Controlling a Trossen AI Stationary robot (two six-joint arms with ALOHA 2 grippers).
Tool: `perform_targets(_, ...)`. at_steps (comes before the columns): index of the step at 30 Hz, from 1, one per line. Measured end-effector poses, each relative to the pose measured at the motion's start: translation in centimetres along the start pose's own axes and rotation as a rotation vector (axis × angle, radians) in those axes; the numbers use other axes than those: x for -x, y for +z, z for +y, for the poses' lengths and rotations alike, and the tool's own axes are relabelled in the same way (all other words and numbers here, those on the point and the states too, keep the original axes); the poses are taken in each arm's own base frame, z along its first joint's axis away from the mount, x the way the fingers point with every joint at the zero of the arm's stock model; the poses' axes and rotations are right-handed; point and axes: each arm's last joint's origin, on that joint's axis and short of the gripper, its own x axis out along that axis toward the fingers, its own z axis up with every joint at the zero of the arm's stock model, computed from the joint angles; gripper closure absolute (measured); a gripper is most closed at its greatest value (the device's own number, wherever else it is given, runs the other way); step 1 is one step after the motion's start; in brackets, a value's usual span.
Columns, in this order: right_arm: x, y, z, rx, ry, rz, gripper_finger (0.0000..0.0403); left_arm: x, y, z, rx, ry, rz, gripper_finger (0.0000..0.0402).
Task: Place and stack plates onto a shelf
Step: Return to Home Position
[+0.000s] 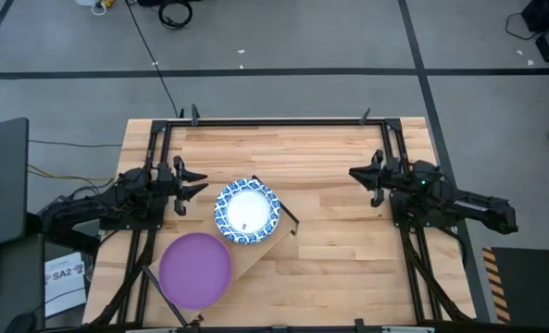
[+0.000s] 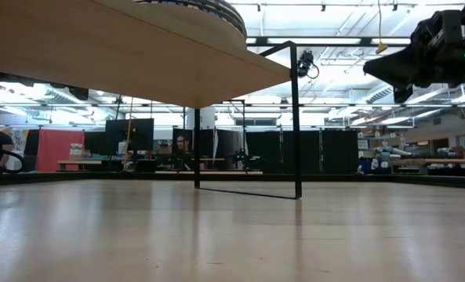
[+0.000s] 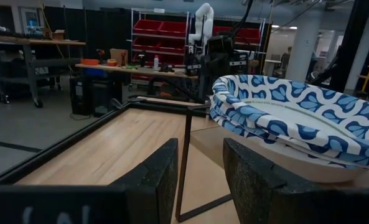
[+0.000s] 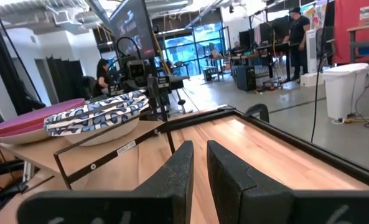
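A stack of blue-and-white patterned plates [image 1: 247,211] sits on the far end of the shelf [image 1: 255,254], a light wood board on thin black legs standing slantwise on the table. A purple plate [image 1: 195,268] lies on the shelf's near end. My left gripper [image 1: 198,182] hovers open just left of the stack; in the left wrist view the stack [image 3: 296,118] lies beyond the left gripper [image 3: 200,168]. My right gripper [image 1: 359,176] hangs open with a narrow gap over the table's right side, facing the stack [image 4: 100,112] and the purple plate [image 4: 35,119].
A black metal frame [image 1: 283,121] runs along the table's far edge and both sides. Bare wood stretches between the shelf and the right arm [image 1: 348,240]. In the low view the shelf's underside [image 2: 99,47] fills the upper left, with one leg [image 2: 296,117] standing on the table.
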Motion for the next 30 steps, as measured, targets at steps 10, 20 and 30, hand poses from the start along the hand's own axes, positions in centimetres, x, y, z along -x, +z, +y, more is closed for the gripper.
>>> perform_targets(10,-0.1,-0.9,-0.2,-0.013,-0.007,0.034,0.0351,0.0,0.0,0.0,-0.001,0.0,0.003,0.0269)
perform_targets(20,-0.1,-1.3,-0.3,-0.032,-0.016,0.074,0.0351,0.0,-0.4,0.1,-0.012,0.013,0.041,0.0269)
perform_targets(30,-0.1,-1.3,-0.3,0.002,-0.015,0.074,0.0351,0.0,-0.5,0.1,-0.052,0.012,0.051,0.0269)
